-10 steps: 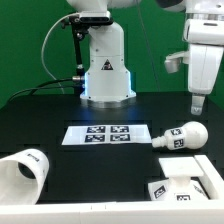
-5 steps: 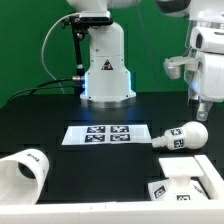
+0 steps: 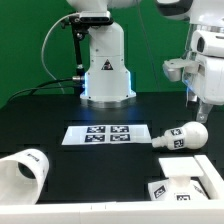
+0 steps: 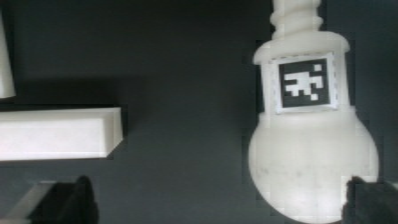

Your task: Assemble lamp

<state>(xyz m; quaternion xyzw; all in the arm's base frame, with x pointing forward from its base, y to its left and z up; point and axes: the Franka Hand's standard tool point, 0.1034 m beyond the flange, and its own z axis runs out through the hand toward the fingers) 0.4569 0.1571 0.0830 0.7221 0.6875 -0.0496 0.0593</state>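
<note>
The lamp lies in three loose parts on the black table. The bulb [image 3: 183, 136] lies on its side at the exterior view's right, round head to the right; the wrist view shows it [image 4: 306, 120] with its tag up. The blocky base [image 3: 185, 180] sits at the front right and also shows in the wrist view [image 4: 63, 135]. The shade [image 3: 22, 172] lies on its side at the front left. My gripper [image 3: 203, 110] hangs just above the bulb's round head, open and empty [image 4: 221, 200]. One dark fingertip [image 4: 374, 196] overlaps the edge of the head.
The marker board [image 3: 106, 134] lies flat in the middle, left of the bulb's stem. The arm's white pedestal [image 3: 105, 62] stands at the back with a black cable to its left. A white edge [image 4: 7, 50] shows at the wrist view's border.
My gripper has come down and shifted a little toward the bulb's round head. The lamp parts have not moved.
</note>
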